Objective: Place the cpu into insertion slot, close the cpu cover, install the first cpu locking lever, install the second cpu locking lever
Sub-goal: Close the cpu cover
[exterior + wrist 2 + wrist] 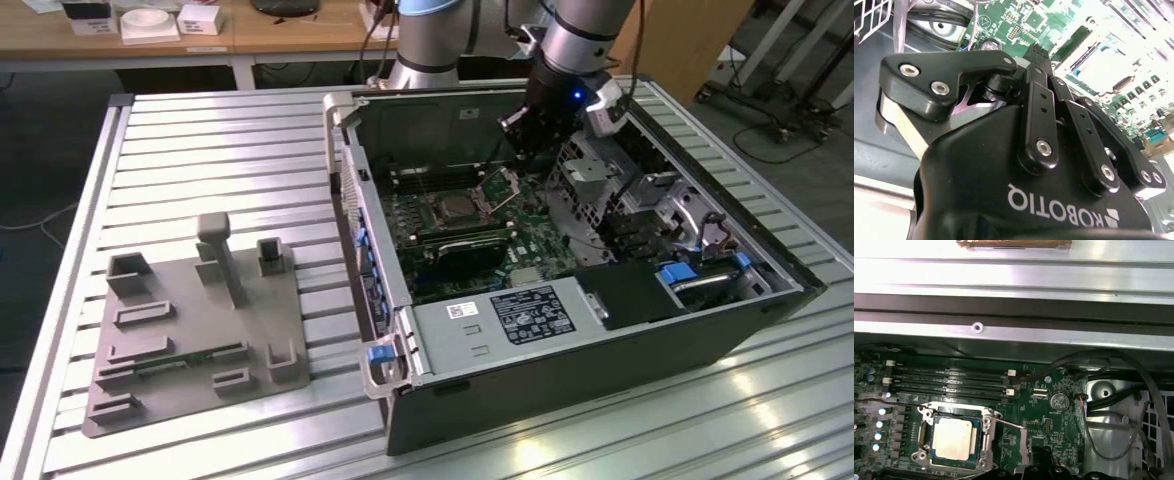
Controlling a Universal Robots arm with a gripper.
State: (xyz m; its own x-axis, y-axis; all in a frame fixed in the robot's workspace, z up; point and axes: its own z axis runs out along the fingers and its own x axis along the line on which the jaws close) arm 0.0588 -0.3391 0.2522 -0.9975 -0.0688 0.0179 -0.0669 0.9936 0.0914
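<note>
Cpu (952,437): seated flat in the insertion slot (987,435), its metal top bare; it also shows mid-board in the exterior view (461,207).
Fixture plate (187,330): grey, with upright blocks, on the slatted worktop (214,150) at the exterior view's left, well apart from the case.
Computer case (561,385): lies open on its side, right of the plate.
Memory slots (949,380): long and black, just beside the insertion slot, between it and the case wall.
Locking lever (1010,424): thin rod slanting free at the slot's edge.
Cpu cover (506,184): tilted up off the slot, standing between the cpu and the gripper.
Gripper (523,155): hangs inside the case over the motherboard (1069,390), close to the raised cover; contact cannot be told. Its black body fills the foreground of the second wrist view (1034,50).
Jaws: closed.
Coin cell battery (1057,401): on the board beside the cover.
Cables (1114,370): dark loops past the battery, over a metal bracket.
Power supply (514,315): grey, white-labelled box at the case's near end.
</note>
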